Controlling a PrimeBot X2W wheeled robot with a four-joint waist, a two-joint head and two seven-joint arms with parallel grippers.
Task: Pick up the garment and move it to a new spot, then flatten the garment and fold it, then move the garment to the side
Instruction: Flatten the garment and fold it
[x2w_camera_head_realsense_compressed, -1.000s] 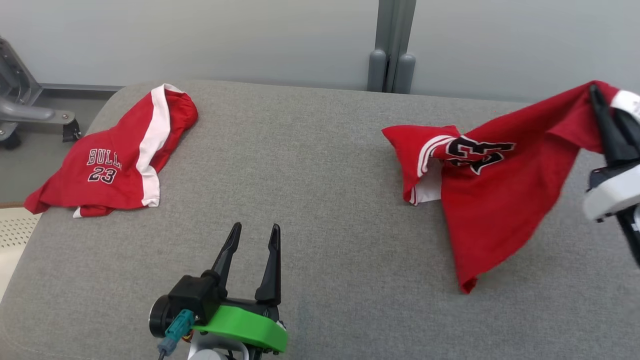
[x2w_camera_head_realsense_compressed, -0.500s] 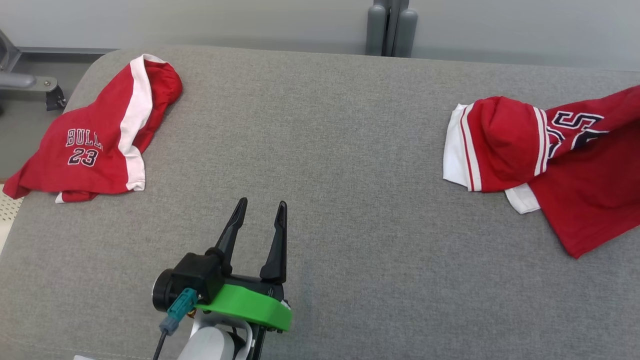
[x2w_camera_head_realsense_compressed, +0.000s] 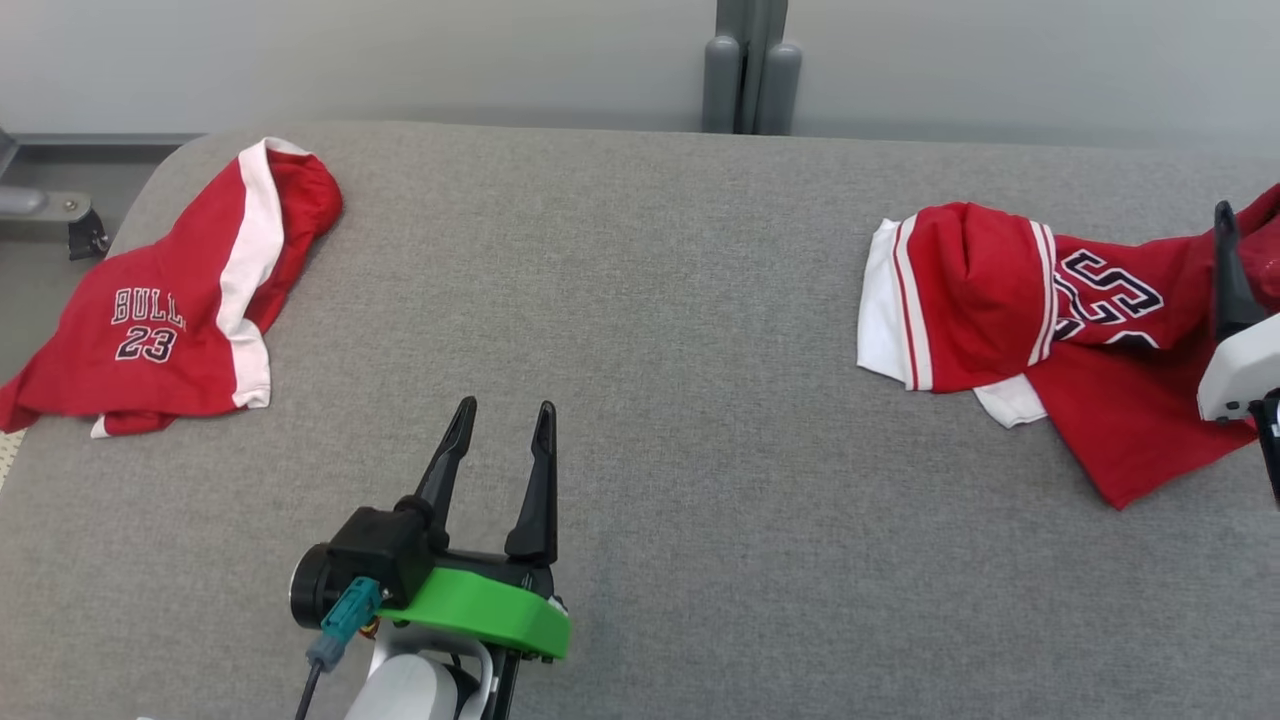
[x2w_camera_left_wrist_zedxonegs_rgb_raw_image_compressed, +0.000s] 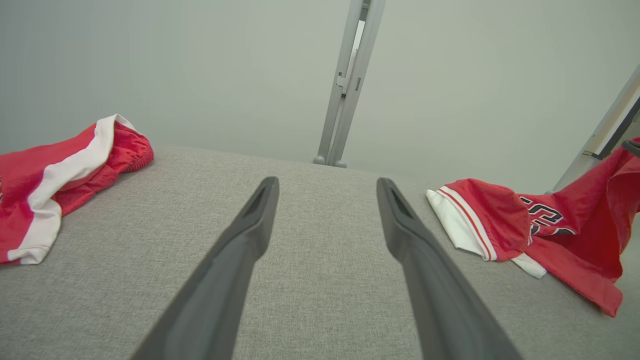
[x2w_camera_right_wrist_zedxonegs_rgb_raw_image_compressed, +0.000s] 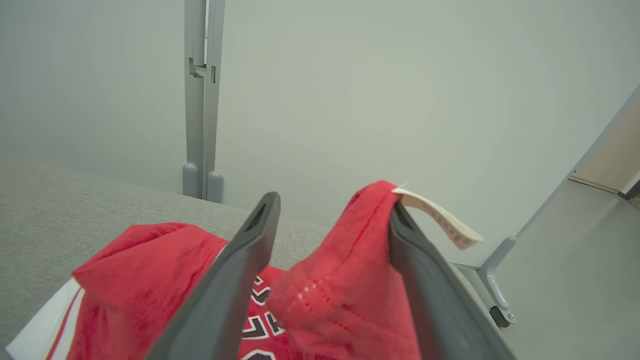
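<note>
The garment (x2w_camera_head_realsense_compressed: 1000, 300), a red jersey with white trim, lies crumpled at the right end of the grey counter (x2w_camera_head_realsense_compressed: 640, 300). Its long axis runs across the counter. The white-striped end points toward the middle, and the other end rises to my right claw (x2w_camera_right_wrist_zedxonegs_rgb_raw_image_compressed: 332, 205). That claw comes in from the right edge of the head view, fingers pointing away from me. Its jaws are spread wide, gripping nothing. A fold of red mesh hangs against one finger, with a white label (x2w_camera_right_wrist_zedxonegs_rgb_raw_image_compressed: 440, 220) sticking out at its tip. The number print faces up. My left claw (x2w_camera_head_realsense_compressed: 505, 410) hovers low over bare counter near me, fingers pointing away, also released and empty. Red shorts (x2w_camera_head_realsense_compressed: 170, 320) lie at the far left corner, well apart from the jersey.
</note>
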